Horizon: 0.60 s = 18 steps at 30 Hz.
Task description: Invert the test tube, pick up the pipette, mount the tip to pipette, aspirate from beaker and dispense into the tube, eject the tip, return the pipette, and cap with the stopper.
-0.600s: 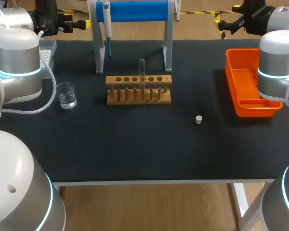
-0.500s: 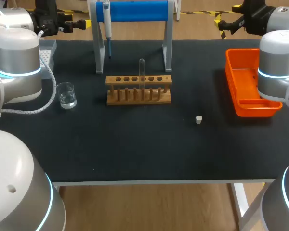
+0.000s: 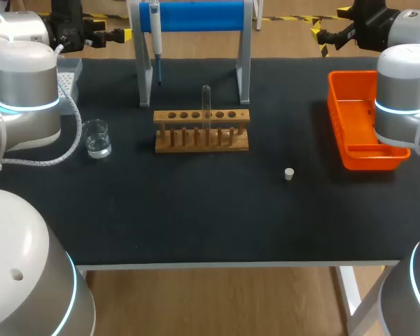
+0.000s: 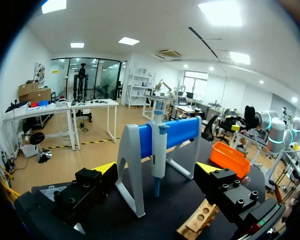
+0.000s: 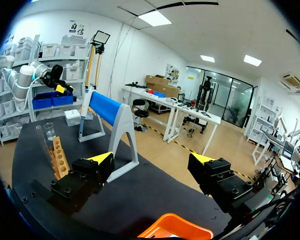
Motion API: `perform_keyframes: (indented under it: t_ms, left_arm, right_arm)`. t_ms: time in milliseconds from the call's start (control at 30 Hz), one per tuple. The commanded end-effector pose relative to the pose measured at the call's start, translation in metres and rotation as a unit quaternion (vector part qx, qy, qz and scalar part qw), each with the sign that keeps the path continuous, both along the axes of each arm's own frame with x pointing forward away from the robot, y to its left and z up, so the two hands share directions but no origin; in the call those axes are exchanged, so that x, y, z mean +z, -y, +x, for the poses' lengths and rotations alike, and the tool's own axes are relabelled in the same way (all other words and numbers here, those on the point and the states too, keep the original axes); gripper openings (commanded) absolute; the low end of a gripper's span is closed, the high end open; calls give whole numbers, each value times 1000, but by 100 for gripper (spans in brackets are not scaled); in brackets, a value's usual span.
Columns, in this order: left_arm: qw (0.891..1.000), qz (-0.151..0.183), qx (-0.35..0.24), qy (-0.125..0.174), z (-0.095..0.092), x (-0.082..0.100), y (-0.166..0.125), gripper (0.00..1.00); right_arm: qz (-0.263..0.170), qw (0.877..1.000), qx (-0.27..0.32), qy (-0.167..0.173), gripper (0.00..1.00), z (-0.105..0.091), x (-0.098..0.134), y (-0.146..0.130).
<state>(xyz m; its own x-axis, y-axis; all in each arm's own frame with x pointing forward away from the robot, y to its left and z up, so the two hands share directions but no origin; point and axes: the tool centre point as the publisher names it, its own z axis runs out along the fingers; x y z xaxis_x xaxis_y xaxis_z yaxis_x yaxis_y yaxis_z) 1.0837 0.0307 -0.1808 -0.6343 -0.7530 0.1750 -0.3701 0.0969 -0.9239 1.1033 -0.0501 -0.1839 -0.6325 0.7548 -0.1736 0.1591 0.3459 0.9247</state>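
At the middle of the table [image 3: 196, 217] the test tube [image 3: 206, 105] stands upright in the wooden rack [image 3: 201, 133], with the pipette [image 3: 155, 31] hanging on the blue stand [image 3: 196, 15] behind it. The beaker [image 3: 96, 138] sits off to the left and the stopper [image 3: 289, 173] lies alone to the right. The left gripper [image 4: 156, 170] and right gripper [image 5: 152, 159] sit at the far corners, fingers spread, holding nothing.
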Motion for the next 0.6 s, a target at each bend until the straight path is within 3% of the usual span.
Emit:
perform_keyframes:
  t_ms: [33,100,300,600]
  left_arm:
    - [1000,0,1,1,0,-1,0,100]
    - [1000,0,1,1,0,-1,0,100]
    - [1000,0,1,1,0,-1,0,100]
    - [1000,0,1,1,0,-1,0,100]
  right_arm:
    - [0,1000,0,0,100,0,0,0]
    - [4,1000,8,0,100,-6,0,0]
    - [20,998,60,5,100,-53,1,-2]
    - [32,992,118,3,100,-141,-17,-8]
